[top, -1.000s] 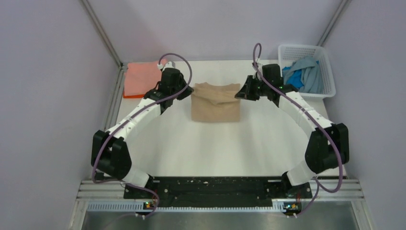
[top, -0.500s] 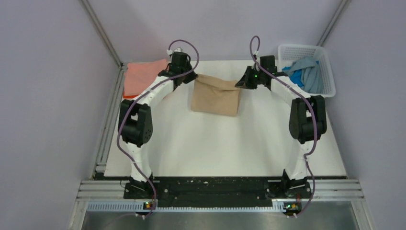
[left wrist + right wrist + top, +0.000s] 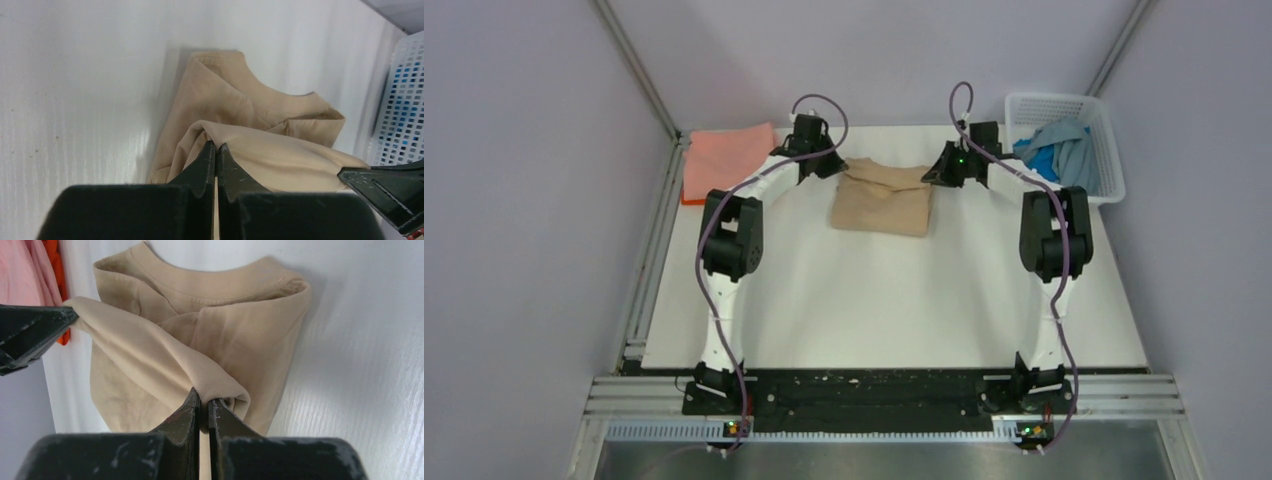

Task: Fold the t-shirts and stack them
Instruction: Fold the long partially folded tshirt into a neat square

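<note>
The tan t-shirt [image 3: 882, 200] lies folded at the back middle of the table. My left gripper [image 3: 836, 167] is shut on its far left corner, with cloth pinched between the jaws in the left wrist view [image 3: 216, 146]. My right gripper [image 3: 931, 175] is shut on its far right corner, as the right wrist view [image 3: 203, 401] shows. The held edge is stretched between the two grippers above the collar end [image 3: 210, 282]. A salmon pink t-shirt [image 3: 724, 158] lies folded at the back left on an orange one [image 3: 692, 198]. Blue and blue-grey shirts [image 3: 1064, 155] lie in the basket.
The white lattice basket [image 3: 1104, 135] stands at the back right corner, close to my right arm. The pink and orange stack lies against the left wall rail. Both arms are stretched far toward the back of the table [image 3: 894, 300].
Both grippers have carried the shirt's held edge toward the back of the table. The shirt's lower half has shifted toward the back as well. Both arms have stretched out further.
</note>
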`<state>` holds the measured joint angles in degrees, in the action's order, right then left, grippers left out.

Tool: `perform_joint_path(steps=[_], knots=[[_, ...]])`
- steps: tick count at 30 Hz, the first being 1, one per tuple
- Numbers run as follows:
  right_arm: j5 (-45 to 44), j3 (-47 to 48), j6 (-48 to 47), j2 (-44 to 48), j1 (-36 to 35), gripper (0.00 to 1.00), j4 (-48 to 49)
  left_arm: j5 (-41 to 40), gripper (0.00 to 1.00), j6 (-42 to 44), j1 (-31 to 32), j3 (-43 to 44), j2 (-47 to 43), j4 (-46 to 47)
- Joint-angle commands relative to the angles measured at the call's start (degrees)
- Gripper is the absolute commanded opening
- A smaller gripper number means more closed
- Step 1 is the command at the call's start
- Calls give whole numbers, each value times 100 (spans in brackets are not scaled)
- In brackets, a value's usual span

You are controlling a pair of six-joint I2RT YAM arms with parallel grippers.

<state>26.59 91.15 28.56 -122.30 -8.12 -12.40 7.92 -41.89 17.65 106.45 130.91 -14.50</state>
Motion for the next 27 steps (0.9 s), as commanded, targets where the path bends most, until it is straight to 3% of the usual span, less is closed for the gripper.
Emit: perform_joint_path(steps=[1, 6, 16, 19, 21, 22, 23, 25, 26, 27], knots=[[-232, -269, 69, 744, 144, 0, 419, 108, 0, 5, -130, -91, -399, 740], [-448, -831, 241, 1296, 153, 0, 571, -111, 0, -12, -130, -807, -911, 1372], [-894, -1029, 536, 947, 213, 0, 773, 146, 0, 65, -130, 52, -93, 780], [-853, -792, 492, 636, 266, 8, 903, 148, 3, 90, -138, 422, 273, 591], [-853, -481, 405, 446, 311, 15, 723, 224, 16, 139, -139, 713, 454, 451], [-850, -250, 338, 391, 334, 17, 511, 249, 37, 221, -147, 979, 530, 349], [-864, -24, 218, 413, 342, 26, 281, 263, 58, 333, -160, 1242, 596, 159], [-992, 176, 10, 616, 338, 57, 38, 252, 87, 560, -165, 1701, 621, -255], [-1089, 156, -58, 806, 343, 69, 7, 226, 97, 655, -169, 1799, 538, -382], [-1196, 56, -113, 1010, 345, 91, 2, 200, 99, 716, -166, 1767, 383, -424]])
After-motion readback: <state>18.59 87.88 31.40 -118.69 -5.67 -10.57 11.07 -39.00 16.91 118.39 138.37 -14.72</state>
